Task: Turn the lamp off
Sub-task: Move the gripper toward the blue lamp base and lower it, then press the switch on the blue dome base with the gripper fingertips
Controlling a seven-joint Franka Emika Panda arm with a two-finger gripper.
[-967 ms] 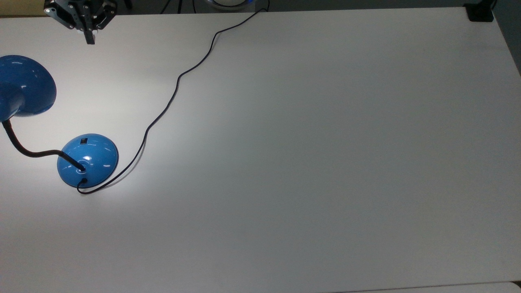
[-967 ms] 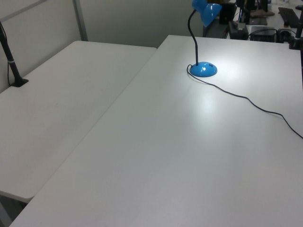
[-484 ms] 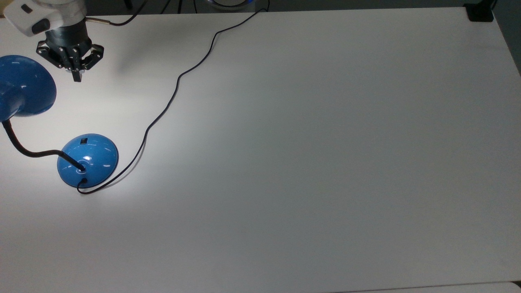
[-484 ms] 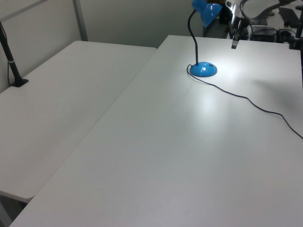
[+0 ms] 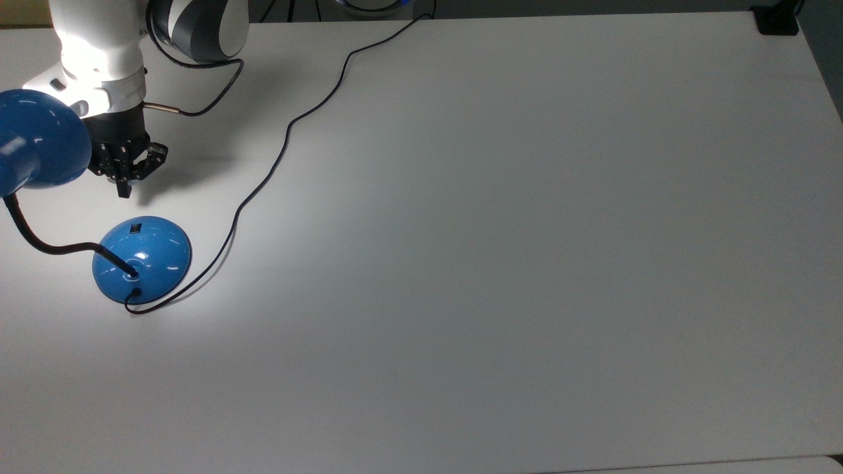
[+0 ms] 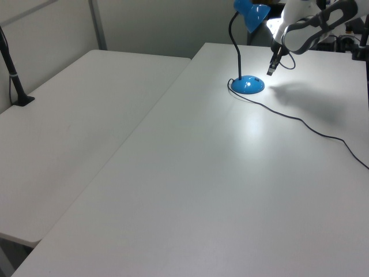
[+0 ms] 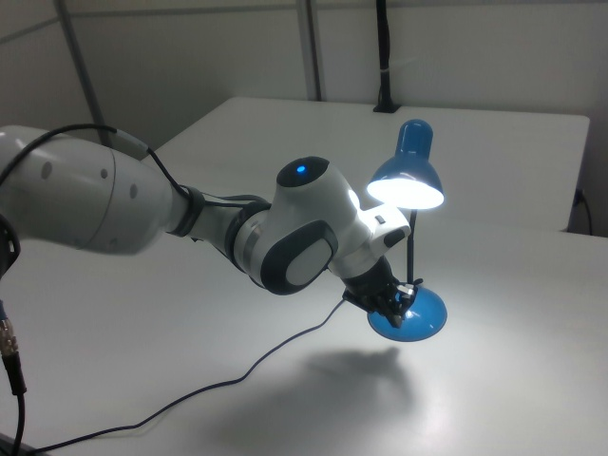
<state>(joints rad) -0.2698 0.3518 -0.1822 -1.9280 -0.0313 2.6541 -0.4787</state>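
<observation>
lamp (image 5: 141, 259), blue, lit, at left of the top view, black switch (image 5: 135, 229) on the base's upper edge; gripper (image 5: 123, 190) just above it, fingers pinched together; advised: descend straight, press switch with the tip, lightly, without shoving the base.

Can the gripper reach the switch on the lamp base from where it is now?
Probably yes. The gripper hangs just short of the switch on the lamp base, with bare table between them; the shade sits off to the side.
</observation>
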